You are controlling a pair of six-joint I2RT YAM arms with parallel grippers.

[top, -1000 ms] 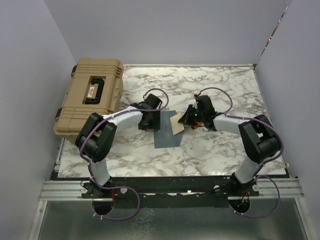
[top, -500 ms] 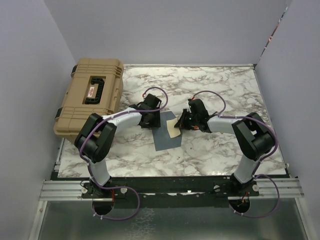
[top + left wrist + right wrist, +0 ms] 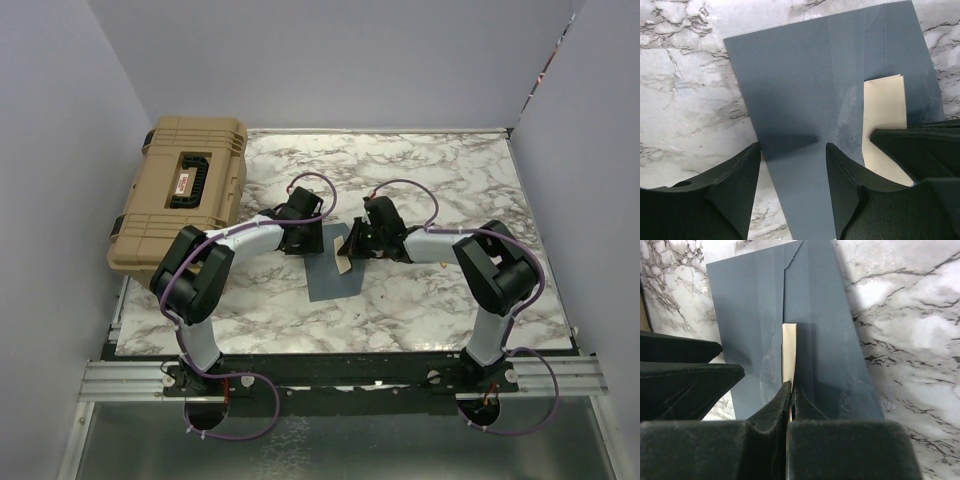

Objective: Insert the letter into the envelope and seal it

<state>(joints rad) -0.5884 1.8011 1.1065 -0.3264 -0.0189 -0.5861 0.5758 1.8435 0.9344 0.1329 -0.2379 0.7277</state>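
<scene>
Deeper now goes the letter (image 3: 789, 352), pinched in the right hand (image 3: 791, 390), sliding into the envelope (image 3: 750, 315); left hand (image 3: 792, 148) spread, straddling it. Next: push home, then release.

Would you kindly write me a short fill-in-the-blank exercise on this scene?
The ___ gripper is shut on the flat cream-beige paper letter.
The letter's far end lies inside the slate grey-blue paper envelope, which rests flat on the ___-patterned table.
The tan hard plastic case sits at the table's ___ side.
Missing words: right; marble; left.
</scene>
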